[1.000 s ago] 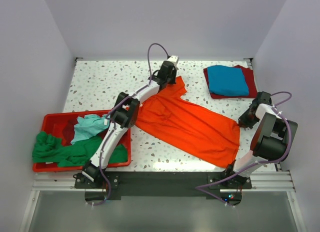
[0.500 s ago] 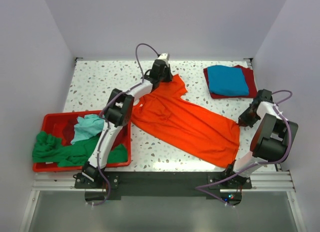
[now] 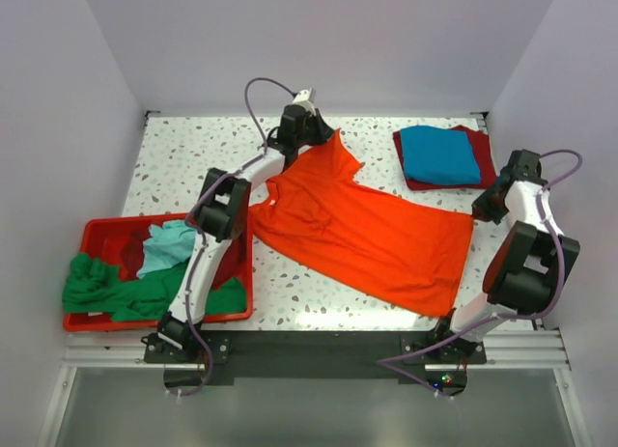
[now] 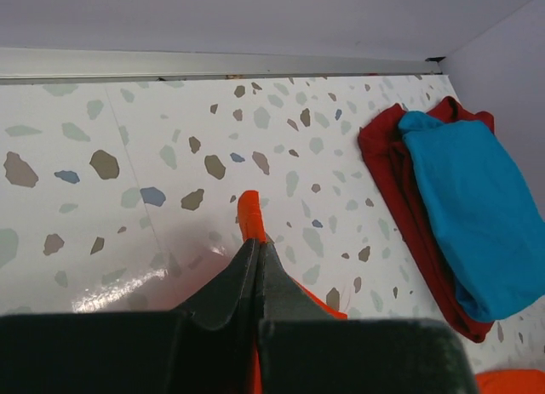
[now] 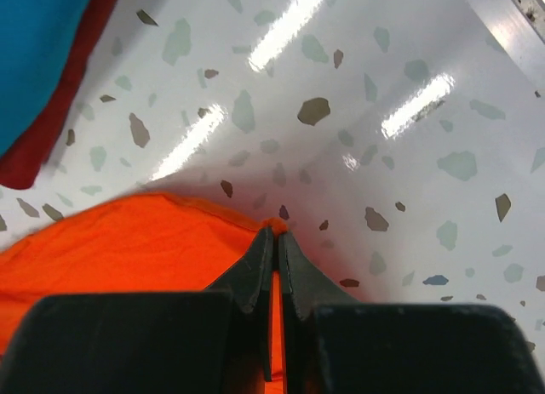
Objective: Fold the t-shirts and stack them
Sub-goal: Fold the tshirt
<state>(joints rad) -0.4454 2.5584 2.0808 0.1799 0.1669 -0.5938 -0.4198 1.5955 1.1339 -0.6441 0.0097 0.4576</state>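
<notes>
The bright orange t-shirt [image 3: 362,237] lies spread across the middle of the table. My left gripper [image 3: 319,141] is shut on its far sleeve tip [image 4: 250,217] near the back edge. My right gripper [image 3: 480,212] is shut on a hem corner [image 5: 277,226] of the same shirt at the right. A folded blue t-shirt [image 3: 438,153] lies on a folded dark red one [image 3: 483,167] at the back right; both show in the left wrist view, blue [image 4: 481,207] on dark red [image 4: 387,151]. Green [image 3: 116,291] and light teal [image 3: 170,244] shirts sit in the bin.
A red plastic bin [image 3: 97,231] stands at the left front, with the green shirt spilling over its near and left rims. White walls close in the table at the back and sides. The arm bases sit on the rail at the near edge.
Both grippers have pulled apart with the orange shirt: the left toward the back left, the right toward the back right. The shirt is now lifted off the table at both held points.
</notes>
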